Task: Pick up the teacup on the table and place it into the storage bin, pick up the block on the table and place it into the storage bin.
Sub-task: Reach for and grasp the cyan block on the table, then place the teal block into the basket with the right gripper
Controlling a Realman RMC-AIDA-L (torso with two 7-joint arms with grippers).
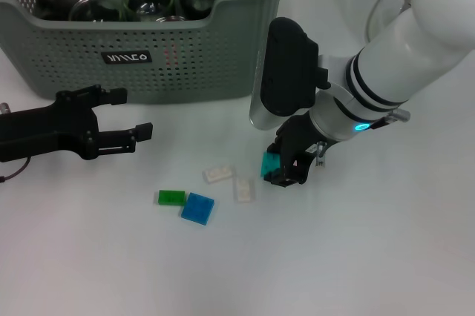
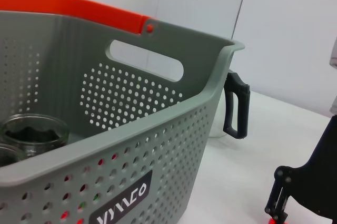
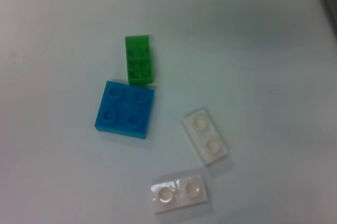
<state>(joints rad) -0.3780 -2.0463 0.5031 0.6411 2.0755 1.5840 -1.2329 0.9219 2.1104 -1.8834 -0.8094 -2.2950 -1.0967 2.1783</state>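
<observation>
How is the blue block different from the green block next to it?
The blue block is square with four studs; the green block is a narrower rectangle. The blue block is bigger than the green block. Their colours differ too. Both lie on the white table, the blue one studs up, close together.

Head view overlooks table [image 1: 386, 257]; left wrist faces bin [image 2: 174, 145] closely; right wrist looks straight down.
</observation>
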